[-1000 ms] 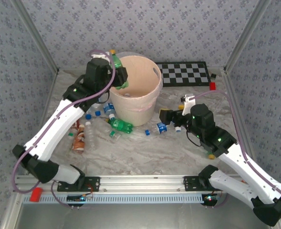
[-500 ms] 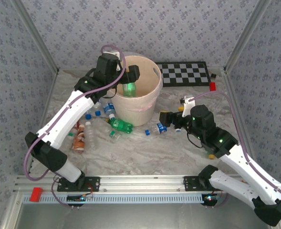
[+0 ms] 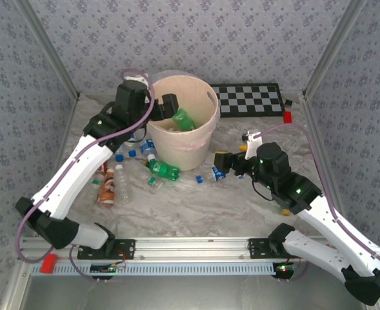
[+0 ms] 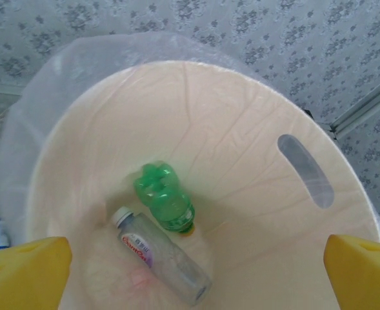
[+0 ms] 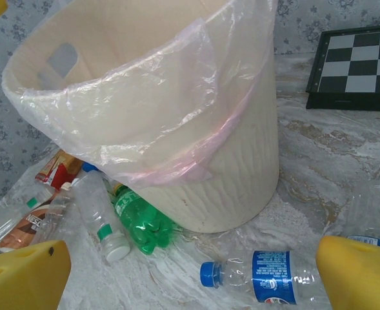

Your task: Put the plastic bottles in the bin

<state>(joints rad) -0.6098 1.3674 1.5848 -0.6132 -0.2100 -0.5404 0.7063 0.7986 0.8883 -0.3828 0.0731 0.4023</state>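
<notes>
below the spread, empty left fingers, green bottle loose inside the bin

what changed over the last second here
The left gripper carried a green bottle over the bin, opened and dropped it in; it now lies at the bottom beside a clear bottle. The gripper has since drawn back toward the left rim. The right gripper stayed open by the blue-label bottle, and the other loose bottles did not move.
</notes>
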